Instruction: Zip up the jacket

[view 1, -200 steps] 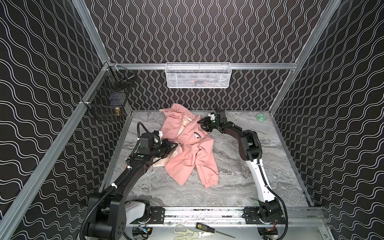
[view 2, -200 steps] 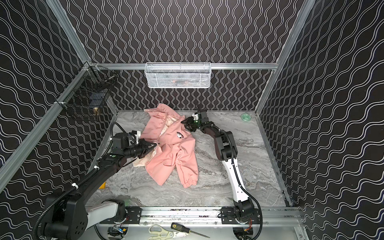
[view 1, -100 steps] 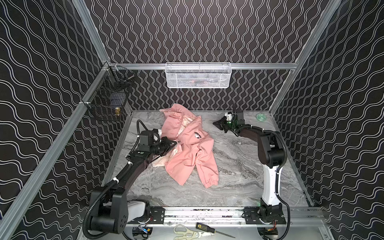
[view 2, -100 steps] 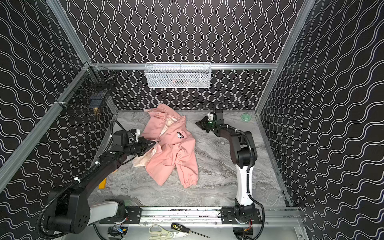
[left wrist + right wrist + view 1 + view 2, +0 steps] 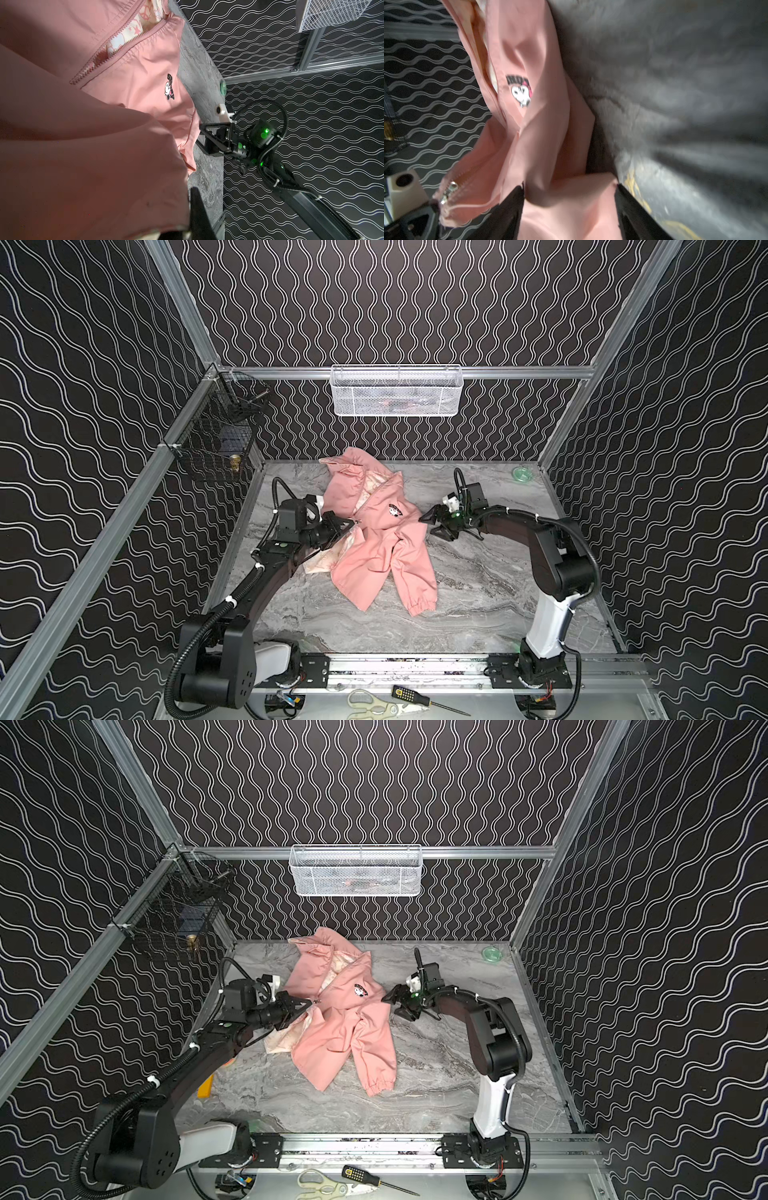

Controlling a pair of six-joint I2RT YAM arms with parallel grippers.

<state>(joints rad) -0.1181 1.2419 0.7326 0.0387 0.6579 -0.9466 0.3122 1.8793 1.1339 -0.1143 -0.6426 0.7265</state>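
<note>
Jacket: a salmon-pink jacket (image 5: pixel 374 560) is seen crumpled on the far middle of the grey marbled worktop (image 5: pixel 478 597), with its collar end turned toward the back wall; it is shown in both top views.
Zipper: the zipper (image 5: pixel 97 57) is seen parted along its upper run; cream patterned lining (image 5: pixel 322 562) is exposed in the gap and at the left hem; a metal slider (image 5: pixel 451 189) is seen low on the front.
Print: a small cartoon print (image 5: pixel 395 511) is carried on the front panel, right of the zipper.
Sleeve: one sleeve (image 5: pixel 415 572) is laid toward the near edge; its gathered cuff is rested on the worktop.
Left pincer: the left pincer (image 5: pixel 351 524) is clenched on the jacket's front edge, just beside the slider.
Right pincer: the right pincer (image 5: pixel 428 526) is released, jaws spread, at the jacket's right side; pink fabric is seen between its fingers (image 5: pixel 504 216) in the right wrist view; whether it is touched cannot be told.
Surroundings: a white mesh basket (image 5: pixel 397 389) is hung on the back rail; a black wire basket (image 5: pixel 216 439) is fixed to the left wall; a small green disc (image 5: pixel 522 474) is set in the far right corner; scissors (image 5: pixel 374 701) and a screwdriver (image 5: pixel 415 695) are laid in front of the near rail.
</note>
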